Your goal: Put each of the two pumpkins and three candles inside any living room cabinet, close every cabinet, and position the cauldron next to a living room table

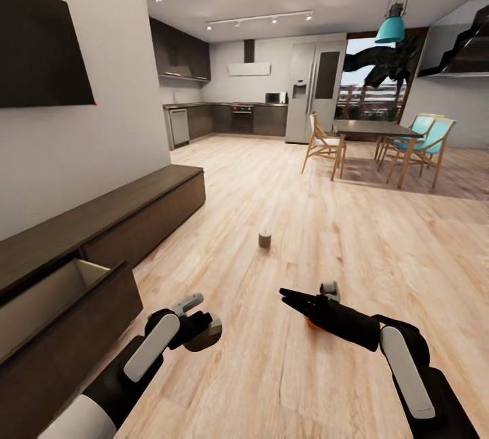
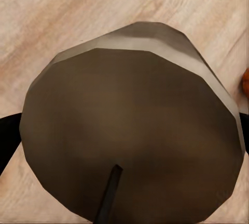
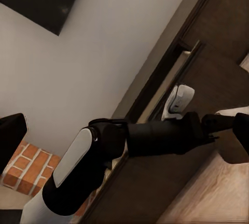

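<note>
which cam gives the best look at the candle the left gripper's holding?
Left wrist view: the held candle sits close up, top and dark wick plain. Head view shows it small in the left gripper. Right wrist view catches only its edge beyond the left arm.

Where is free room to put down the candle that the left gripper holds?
The open drawer of the cabinet, beside the left gripper and its candle, shows a bare pale inside. The floor around the standing candle is bare up to the dining table. It is crowded by the right gripper.
</note>
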You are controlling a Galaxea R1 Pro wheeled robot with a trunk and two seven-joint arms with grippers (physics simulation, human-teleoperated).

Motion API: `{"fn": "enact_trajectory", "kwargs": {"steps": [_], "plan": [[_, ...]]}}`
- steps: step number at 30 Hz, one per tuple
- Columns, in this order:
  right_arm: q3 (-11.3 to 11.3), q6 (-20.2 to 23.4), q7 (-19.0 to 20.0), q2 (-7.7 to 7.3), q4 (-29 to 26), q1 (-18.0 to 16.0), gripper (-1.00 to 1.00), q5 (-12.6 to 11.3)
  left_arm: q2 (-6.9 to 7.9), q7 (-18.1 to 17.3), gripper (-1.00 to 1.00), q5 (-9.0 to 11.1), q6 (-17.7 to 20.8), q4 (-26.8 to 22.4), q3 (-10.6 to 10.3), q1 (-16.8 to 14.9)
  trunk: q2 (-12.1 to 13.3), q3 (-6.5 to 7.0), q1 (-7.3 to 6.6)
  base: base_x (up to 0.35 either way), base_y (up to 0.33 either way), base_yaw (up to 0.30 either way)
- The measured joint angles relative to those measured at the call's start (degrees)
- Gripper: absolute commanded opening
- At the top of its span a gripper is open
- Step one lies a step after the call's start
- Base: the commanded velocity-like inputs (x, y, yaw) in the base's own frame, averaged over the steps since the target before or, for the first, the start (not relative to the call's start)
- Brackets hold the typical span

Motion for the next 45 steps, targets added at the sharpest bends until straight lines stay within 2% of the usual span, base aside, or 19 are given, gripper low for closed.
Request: {"fn": "enact_trajectory", "kwargs": {"steps": [4, 7, 15, 21, 22, 26, 29, 45], "plan": [[-0.01, 0.01, -0.14, -0.33, 0.0, -0.01, 1.0, -3.78, 0.0, 0.0, -1.0, 0.02, 0.01, 0.0, 0.0, 0.0, 0.0, 0.0, 0.0, -0.213, -0.205, -0.075], [-0.01, -0.02, -0.26, -1.01, 0.05, -0.03, 1.0, -5.13, 0.0, -0.01, -1.0, 0.01, 0.03, 0.01, 0.0, 0.0, 0.0, 0.0, 0.0, -0.213, -0.194, -0.105], [-0.01, 0.05, -0.26, -1.51, 0.31, -0.02, 1.0, -5.65, 0.0, 0.0, -1.0, 0.1, 0.09, 0.0, 0.0, 0.02, 0.0, -0.31, 0.0, -0.213, -0.18, -0.051], [-0.08, -0.04, -0.05, -2.16, 3.42, -0.02, 1.0, -5.85, 0.0, 0.0, -1.0, 0.11, 0.08, 0.0, 0.0, 0.01, 0.0, -0.85, 0.0, -0.213, -0.197, 0.003], [-0.08, -0.08, 0.03, -2.42, 3.7, 0.0, 1.0, -6.36, 0.02, 0.0, -1.0, 0.1, 0.1, 0.0, 0.01, 0.01, 0.0, -0.95, 0.0, -0.201, -0.227, 0.065], [-0.06, -0.43, 0.0, -3.16, 4.2, -0.03, 1.0, -12.04, 0.08, 0.0, -1.0, 0.15, 0.1, -0.01, 0.08, 0.08, 0.0, -1.32, -0.01, -0.122, -0.238, 0.082], [-0.02, -0.53, -0.29, -3.3, 5.33, -0.03, 1.0, -13.69, 0.09, 0.01, -1.0, 0.1, 0.05, -0.02, 0.13, 0.16, 0.0, -1.6, -0.02, 0.003, -0.142, -0.017], [-0.02, -0.62, 0.39, -4.13, 7.09, -0.01, 1.0, -14.38, 0.16, 0.0, -1.0, -0.08, 0.03, -0.16, 0.17, 0.2, 0.0, -2.92, -0.04, 0.133, -0.035, -0.159]]}}
